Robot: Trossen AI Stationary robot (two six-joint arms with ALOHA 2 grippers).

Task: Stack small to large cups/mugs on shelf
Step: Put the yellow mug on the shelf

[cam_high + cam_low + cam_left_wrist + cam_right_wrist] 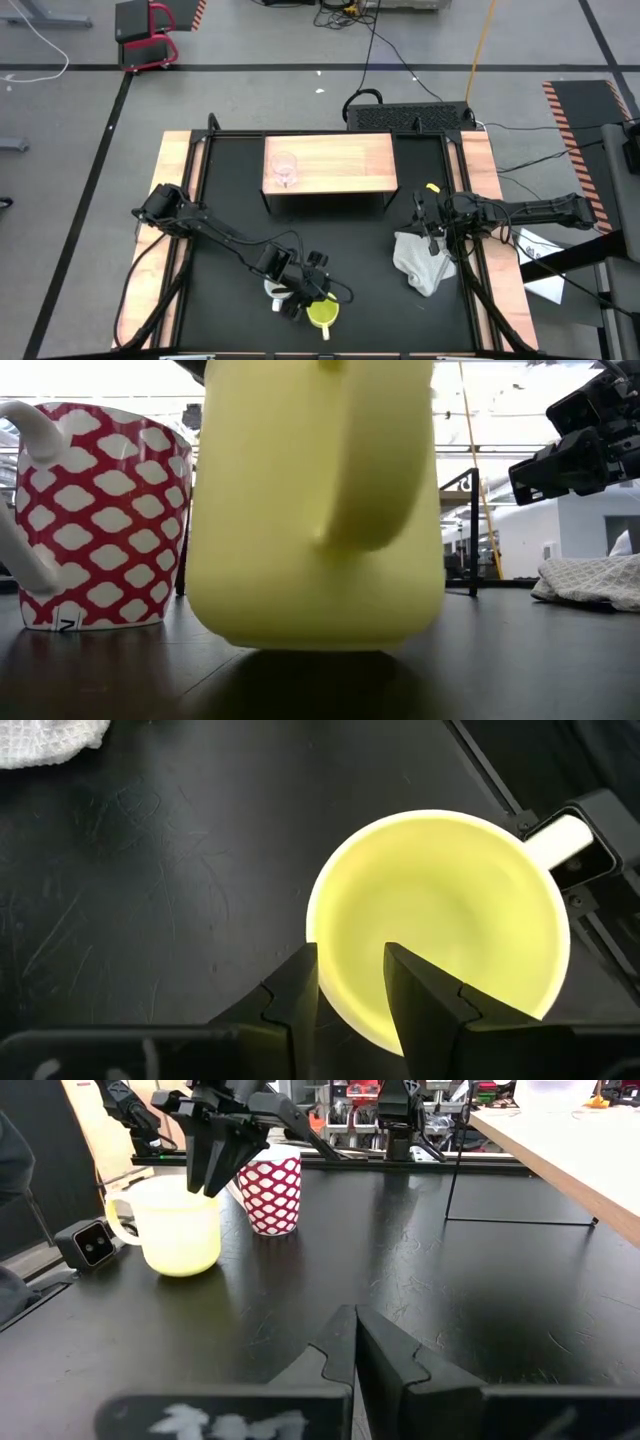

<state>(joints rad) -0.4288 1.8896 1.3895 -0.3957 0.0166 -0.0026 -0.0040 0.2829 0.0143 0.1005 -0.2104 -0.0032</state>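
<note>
The yellow mug point(322, 315) stands near the table's front edge, handle point(560, 838) toward the near edge. My left gripper point(350, 955) comes down on it from above and is open around its wall. Close to its left stands the red-and-white patterned mug point(100, 510), partly under my left arm in the high view. The small clear glass cup point(283, 170) stands on the left part of the wooden shelf point(345, 165). My right gripper point(352, 1330) waits shut at the table's right side, touching nothing. My left gripper is open around the yellow mug's wall at the rim point(322, 935), on the side opposite the handle. One finger point(420, 995) is inside the cup and the other point(292, 1000) outside. The fingers slant down from above. The mug is upright, its base seemingly on the table.
A crumpled white cloth point(420, 262) lies at the right of the table, by my right gripper. Wooden boards point(170, 200) run along both sides of the black tabletop. The shelf's top to the right of the glass cup is bare wood.
</note>
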